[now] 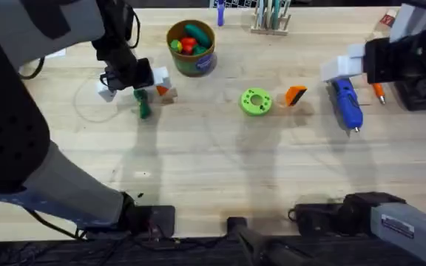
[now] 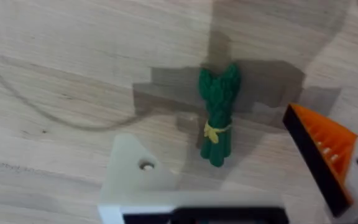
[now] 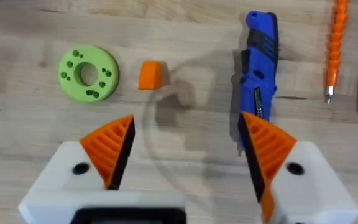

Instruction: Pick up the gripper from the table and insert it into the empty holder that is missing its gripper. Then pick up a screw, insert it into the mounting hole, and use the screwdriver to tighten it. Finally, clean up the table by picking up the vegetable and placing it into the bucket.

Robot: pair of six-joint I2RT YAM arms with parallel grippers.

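My left gripper [image 1: 135, 83] hangs open over the dark green vegetable [image 2: 218, 115], which lies on the table [image 1: 143, 108] between its fingers. One of its fingers is the bare white holder [image 2: 135, 180] with its small mounting hole [image 2: 146, 165]. The other finger carries an orange tip [image 2: 321, 149]. The loose orange gripper [image 1: 296, 94] [image 3: 151, 74] lies mid-table next to a lime green disc [image 1: 256, 101]. Right of it lies the blue screwdriver [image 1: 346, 105] [image 3: 260, 87]. My right gripper [image 1: 346, 66] [image 3: 188, 140] is open above them, holding nothing. The olive bucket [image 1: 192, 63] stands at the back. The screw is out of view.
A slim orange-handled tool [image 1: 379, 92] [image 3: 334, 50] lies right of the screwdriver. A rack of tools [image 1: 271, 18] stands at the back edge. A dark object [image 1: 424, 92] sits at the far right. Bare wood spreads across the table's front half.
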